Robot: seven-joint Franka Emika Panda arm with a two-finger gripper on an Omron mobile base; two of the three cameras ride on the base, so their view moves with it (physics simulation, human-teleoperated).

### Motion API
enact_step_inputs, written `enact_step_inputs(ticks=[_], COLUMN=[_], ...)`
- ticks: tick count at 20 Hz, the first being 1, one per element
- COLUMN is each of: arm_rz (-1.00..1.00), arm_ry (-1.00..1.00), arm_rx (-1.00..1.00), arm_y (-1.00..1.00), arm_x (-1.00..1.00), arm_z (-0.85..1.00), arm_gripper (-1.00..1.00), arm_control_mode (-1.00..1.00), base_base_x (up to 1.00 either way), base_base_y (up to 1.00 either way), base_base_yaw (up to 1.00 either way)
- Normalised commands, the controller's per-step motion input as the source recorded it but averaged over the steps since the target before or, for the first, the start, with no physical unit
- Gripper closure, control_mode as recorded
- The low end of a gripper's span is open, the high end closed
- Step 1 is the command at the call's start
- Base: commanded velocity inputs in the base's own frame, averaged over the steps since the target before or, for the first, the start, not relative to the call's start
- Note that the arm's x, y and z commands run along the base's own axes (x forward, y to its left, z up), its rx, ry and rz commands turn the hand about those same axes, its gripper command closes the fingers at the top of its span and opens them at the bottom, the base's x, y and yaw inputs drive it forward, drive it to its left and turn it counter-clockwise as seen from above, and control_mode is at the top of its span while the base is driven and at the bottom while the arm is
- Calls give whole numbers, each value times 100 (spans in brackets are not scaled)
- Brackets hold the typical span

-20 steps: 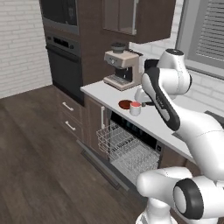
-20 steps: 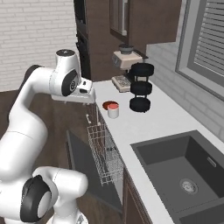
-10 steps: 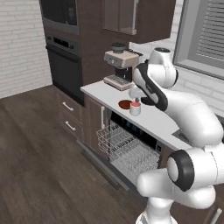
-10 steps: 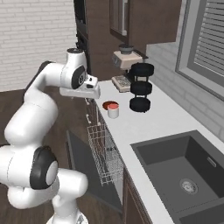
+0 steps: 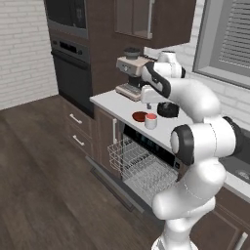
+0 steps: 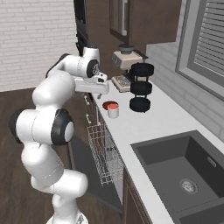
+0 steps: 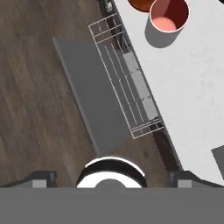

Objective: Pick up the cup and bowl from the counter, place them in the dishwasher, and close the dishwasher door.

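Pincer (image 6: pixel 101 93) above counter edge, holds nothing; opening unclear; cup (image 6: pixel 113 110) nearby.

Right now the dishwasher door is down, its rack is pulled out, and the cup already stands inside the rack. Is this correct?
Not quite. The cup stands on the counter, beside the bowl, as the right base view shows. The dishwasher door is down and the rack is pulled out.

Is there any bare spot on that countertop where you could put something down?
Yes: the counter lies bare between the cup and the sink, up to the window wall. It is crowded at the far end, where the bowl, the cup, the tiered stand and the coffee machine cluster.
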Motion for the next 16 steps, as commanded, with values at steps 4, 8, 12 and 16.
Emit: enact_step_inputs(ticks=[4, 8, 12, 16], arm_rz=[0, 0, 1, 1], arm_ry=[-3, -11, -15, -12], arm_rx=[-10, -8, -1, 0], arm_y=[-7, 0, -1, -4], arm_x=[97, 72, 54, 54], arm_z=[-80, -65, -52, -42], arm_gripper=[-100, -100, -100, -100], arm_control_mode=[-100, -100, -100, -100], base_base_x=[0, 0, 0, 0], base_base_y=[0, 0, 0, 0], base_base_yaw=[0, 0, 0, 0])
